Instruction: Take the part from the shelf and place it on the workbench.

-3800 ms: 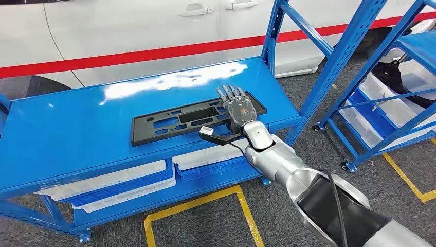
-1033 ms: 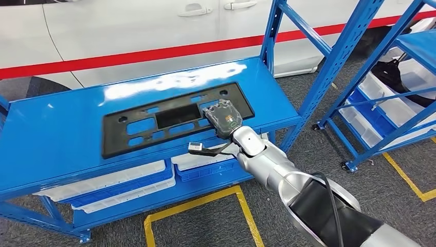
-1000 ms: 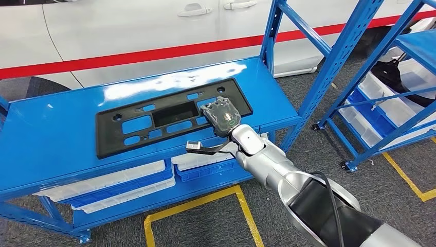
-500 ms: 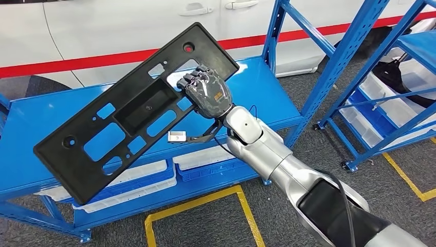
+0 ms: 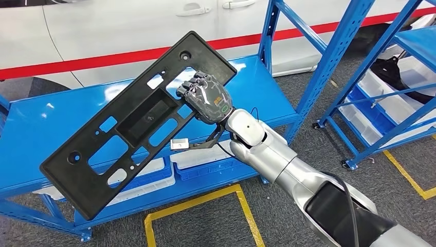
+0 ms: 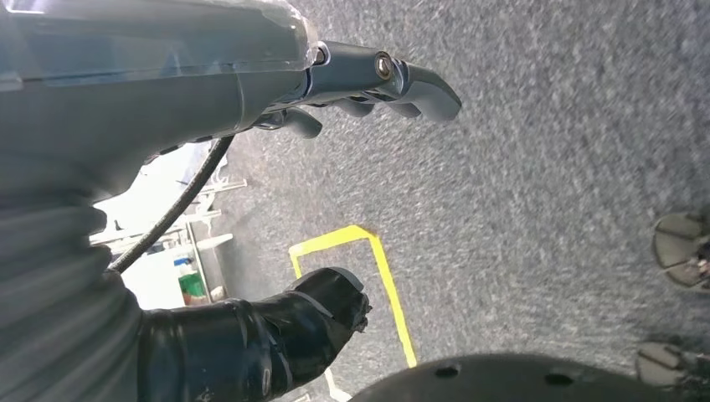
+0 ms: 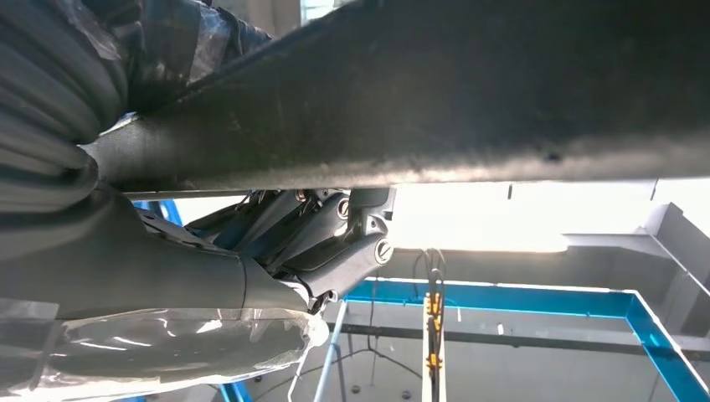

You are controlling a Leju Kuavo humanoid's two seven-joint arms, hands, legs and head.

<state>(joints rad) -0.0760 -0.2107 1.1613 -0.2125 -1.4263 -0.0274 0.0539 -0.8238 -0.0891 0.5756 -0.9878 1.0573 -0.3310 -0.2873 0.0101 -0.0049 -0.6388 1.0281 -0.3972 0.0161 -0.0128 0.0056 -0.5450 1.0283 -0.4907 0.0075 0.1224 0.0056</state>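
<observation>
Frankly, the worry from where I stand is leverage: the long flat black plastic panel with its many cut-outs (image 5: 134, 122) is gripped near one end only, so most of its length hangs out past the fingers, and it looks likely to twist or slip in the grasp if the arm swings quickly. Its low corner reaches down past the front lip of the glossy blue metal shelf (image 5: 31, 134), close above the white-and-blue plastic bins (image 5: 134, 180) on the tier underneath, so a careless turn could knock that corner on the shelf edge or a bin. The blue upright post (image 5: 268, 36) just behind the panel's high end is another thing it could catch. The right hand (image 5: 205, 98) has its dark fingers curled into one of the panel's cut-outs, with the palm against the face; in the right wrist view the right hand (image 7: 318, 243) sits under the panel's dark edge with the fingers folded round it, so I judge it a clenched hold on the part. The panel itself is tilted steeply and seems clear of the shelf top, high end toward the white car with a red stripe (image 5: 118, 25) behind the shelf. The left hand (image 6: 368, 79) hangs over grey carpet, fingers loosely spread and holding nothing.
</observation>
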